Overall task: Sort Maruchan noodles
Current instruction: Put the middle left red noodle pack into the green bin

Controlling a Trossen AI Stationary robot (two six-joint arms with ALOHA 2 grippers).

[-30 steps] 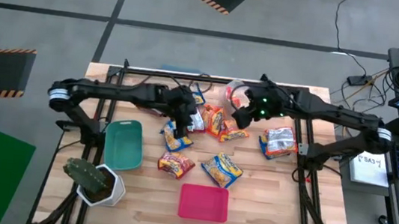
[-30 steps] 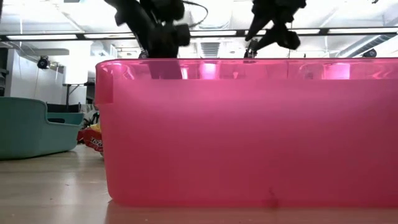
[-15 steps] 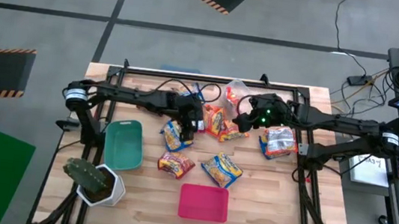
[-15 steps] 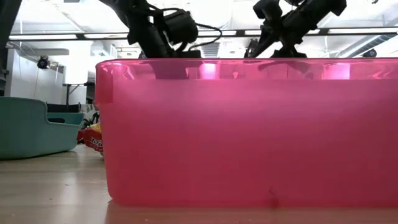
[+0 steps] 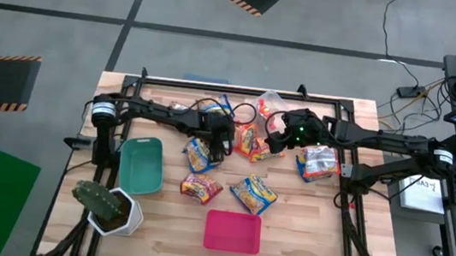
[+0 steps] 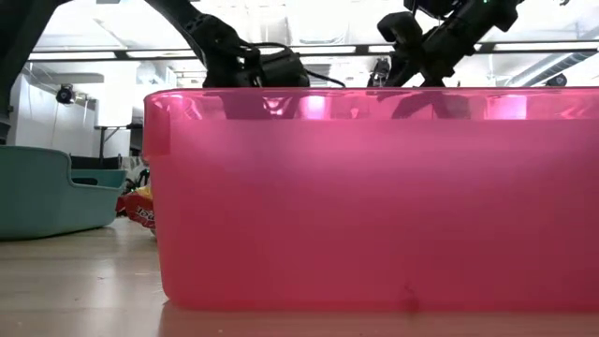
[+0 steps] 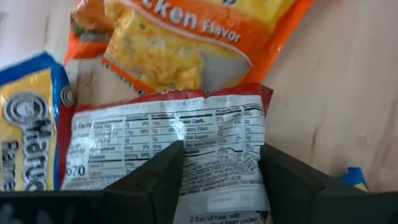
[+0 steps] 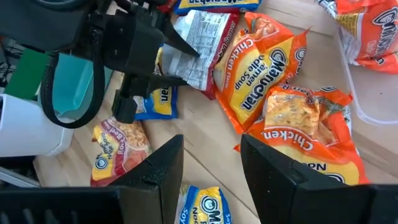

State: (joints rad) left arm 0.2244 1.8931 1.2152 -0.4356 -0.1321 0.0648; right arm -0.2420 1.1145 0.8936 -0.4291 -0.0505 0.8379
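Currently we have the left gripper (image 5: 220, 139) low over the silver/red packet (image 7: 168, 149), fingers spread to either side of it and not clamped, presumably lining up a pick. It lies label-down among orange packets (image 8: 261, 68) near the table's far middle. Our right gripper (image 5: 283, 139) hovers over the orange pile, fingers parted, holding nothing. Teal bin (image 5: 141, 165) and red bin (image 5: 232, 232) wait nearer the front.
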